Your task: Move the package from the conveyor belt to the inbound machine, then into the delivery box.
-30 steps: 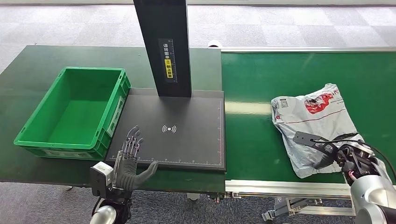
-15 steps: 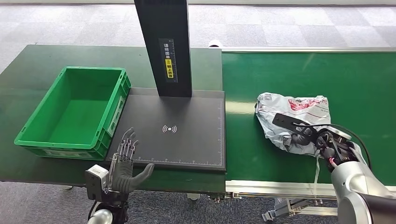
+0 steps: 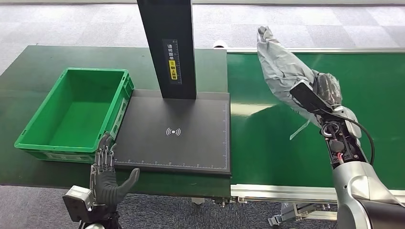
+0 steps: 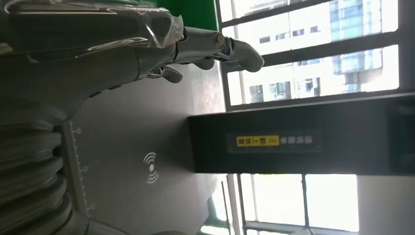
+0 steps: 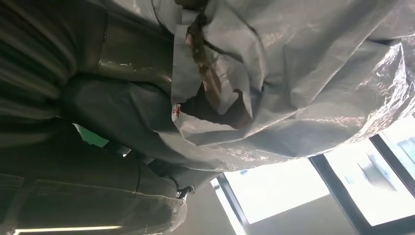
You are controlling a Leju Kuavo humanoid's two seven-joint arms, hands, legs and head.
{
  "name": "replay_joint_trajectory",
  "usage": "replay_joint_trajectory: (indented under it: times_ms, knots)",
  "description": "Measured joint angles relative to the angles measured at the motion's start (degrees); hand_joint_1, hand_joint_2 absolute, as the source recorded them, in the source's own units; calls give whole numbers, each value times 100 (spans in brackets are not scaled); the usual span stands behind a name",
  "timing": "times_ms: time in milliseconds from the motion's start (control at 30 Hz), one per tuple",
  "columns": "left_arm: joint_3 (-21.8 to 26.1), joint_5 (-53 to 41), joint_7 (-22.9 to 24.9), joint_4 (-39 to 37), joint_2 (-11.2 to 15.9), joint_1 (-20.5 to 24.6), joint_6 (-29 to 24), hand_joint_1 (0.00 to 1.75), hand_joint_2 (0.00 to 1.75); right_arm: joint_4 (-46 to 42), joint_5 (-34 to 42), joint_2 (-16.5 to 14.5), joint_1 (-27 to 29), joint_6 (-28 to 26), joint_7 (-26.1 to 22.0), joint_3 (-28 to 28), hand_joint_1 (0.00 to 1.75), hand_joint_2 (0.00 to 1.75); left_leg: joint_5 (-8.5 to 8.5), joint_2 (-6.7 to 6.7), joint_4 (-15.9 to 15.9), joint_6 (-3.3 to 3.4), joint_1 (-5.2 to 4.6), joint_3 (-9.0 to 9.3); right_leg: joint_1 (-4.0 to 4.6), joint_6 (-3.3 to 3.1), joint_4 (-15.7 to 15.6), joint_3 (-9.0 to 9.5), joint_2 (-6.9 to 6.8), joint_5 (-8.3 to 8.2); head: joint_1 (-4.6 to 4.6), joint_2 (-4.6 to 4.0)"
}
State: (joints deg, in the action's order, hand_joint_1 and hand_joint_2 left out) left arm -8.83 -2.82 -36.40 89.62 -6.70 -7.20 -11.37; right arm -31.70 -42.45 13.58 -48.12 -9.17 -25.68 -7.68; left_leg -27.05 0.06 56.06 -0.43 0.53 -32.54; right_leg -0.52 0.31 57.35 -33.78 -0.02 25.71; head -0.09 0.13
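The right hand (image 3: 321, 98) grips the grey package (image 3: 282, 71), lifted clear above the conveyor belt (image 3: 267, 143), long axis slanting up and away. The inbound machine (image 3: 176, 133) lies to its left. The left hand (image 3: 106, 174) hangs near the worktop's front edge, fingers apart, empty.

The right hand (image 3: 321, 95) has lifted the package (image 3: 282, 71) off the conveyor belt (image 3: 267, 143); the left hand (image 3: 106, 176) has shifted slightly left.

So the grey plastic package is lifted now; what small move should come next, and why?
Probably carry the grey plastic package, held by the right hand above the green conveyor belt, leftward over the black scanner plate, which lies bare.
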Motion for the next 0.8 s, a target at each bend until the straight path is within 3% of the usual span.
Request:
replay_joint_trajectory:
  times_ms: [167, 300, 467, 600, 800]
  knots:
    - [26, 337, -288, 108, -33, 26, -480, 0, 175, -1607, 129, 19, 910, -1174, -272, -342, 175, 175, -3, 2, -1, 0, 0, -1, 0, 0, 0, -2, 2, 1, -1, 0]
    - [47, 499, -350, 132, -78, 128, -639, 0, 175, -2748, -358, 15, 1605, -1557, -283, -842, 175, 175, -4, 2, -2, -1, 0, -2, 0, -1, -1, -2, 2, 2, -1, 0]
    - [56, 556, -368, 132, -126, 303, -789, 0, 175, -3457, -1183, -31, 2078, -1475, -173, -1754, 175, 175, -2, 3, -4, -2, 1, 1, 2, -2, -1, -1, 3, 3, -2, 0]
    - [60, 583, -371, 132, -146, 341, -802, 0, 175, -3570, -1281, -52, 2163, -1428, -120, -2241, 175, 175, -1, 2, -3, -2, 1, 0, 1, -1, 0, -1, 2, 3, 0, 0]
    - [30, 630, -373, 66, -166, 479, -780, 0, 175, -3191, -1301, -274, 2128, -713, -266, -3119, 175, 175, -2, 6, -3, -3, 1, -2, 1, -1, 0, -2, 4, 3, 1, 0]
